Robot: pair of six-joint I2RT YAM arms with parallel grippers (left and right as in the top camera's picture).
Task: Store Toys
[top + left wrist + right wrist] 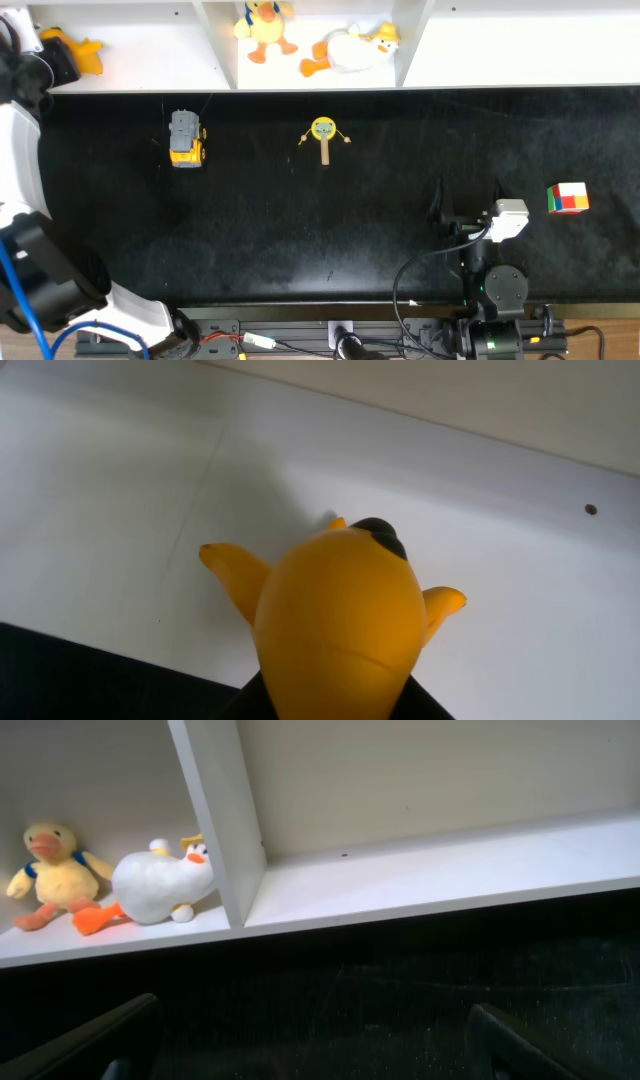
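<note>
Between the left pincer's fingers: left pincer (52, 58) closed on the orange toy (340, 625), which juts straight ahead of it.
Under the toy: white floor of the shelf (320, 88), leftmost bay; back wall lies beyond the toy's far end.
Key relation: toy's long axis runs in line with the pincer, pointing into the bay. Letting go there looks like the step in hand.
Right pincer (465, 205): spread wide, holding nothing, high over the mat, facing the shelf.
Cube (567, 198): off the right pincer's right side, near it and level with it. This arm is much the nearer.
Rattle (323, 135): ahead and left of the right pincer, handle pointing back toward the bases.
Truck (186, 138): on the left arm's side, back from the left pincer toward the bases, long axis shelf-to-bases.
Already stored: duck (265, 25) and white bird (350, 50), middle bay.
Hard to tell: whether the orange toy touches the shelf floor; its underside and the left fingers are mostly hidden behind it.
</note>
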